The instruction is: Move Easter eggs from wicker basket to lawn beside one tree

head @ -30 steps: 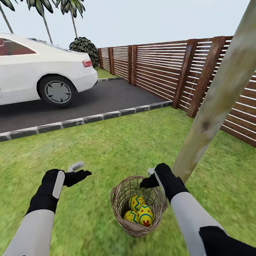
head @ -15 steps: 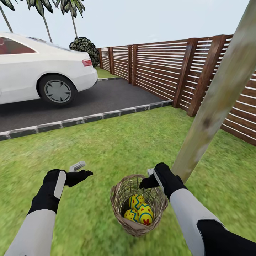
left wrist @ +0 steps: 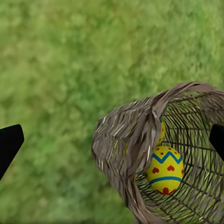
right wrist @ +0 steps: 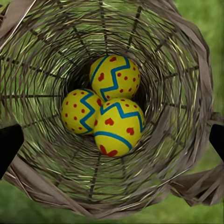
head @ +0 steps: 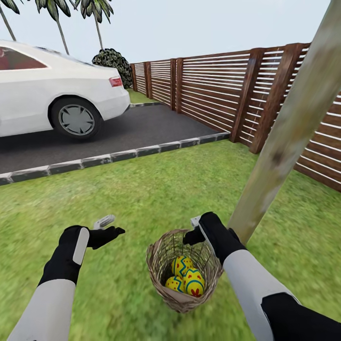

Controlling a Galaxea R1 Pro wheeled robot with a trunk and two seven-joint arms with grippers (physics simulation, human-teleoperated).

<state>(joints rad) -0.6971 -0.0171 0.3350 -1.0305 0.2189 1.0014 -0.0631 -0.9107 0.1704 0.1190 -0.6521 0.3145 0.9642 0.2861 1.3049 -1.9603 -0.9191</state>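
Standing on the lawn (head: 142,189), the basket (head: 158,279) sits close beside the base of the tree (head: 279,156), upright and a little tilted; three eggs (right wrist: 112,105) lie together at its bottom, touching one another. From the right wrist view one looks straight down into the weave: one egg with red dots (right wrist: 80,111), one with dots and a blue zigzag (right wrist: 114,77), one with red hearts (right wrist: 119,127) lying nearest. The right pincer (head: 192,231) hangs over the basket's far rim, just above the opening; its fingers (right wrist: 9,142) show dark at either edge of that wrist view, set wide apart with nothing between them. The left pincer (head: 110,226) hovers over bare grass to the left of the basket, well clear of it; its fingers (left wrist: 8,142) likewise stand apart and empty. Beyond the lawn runs a driveway (head: 113,135) edged with grey stones, a white car (head: 52,94) parked on it; a slatted wooden fence (head: 213,94) closes the right side.
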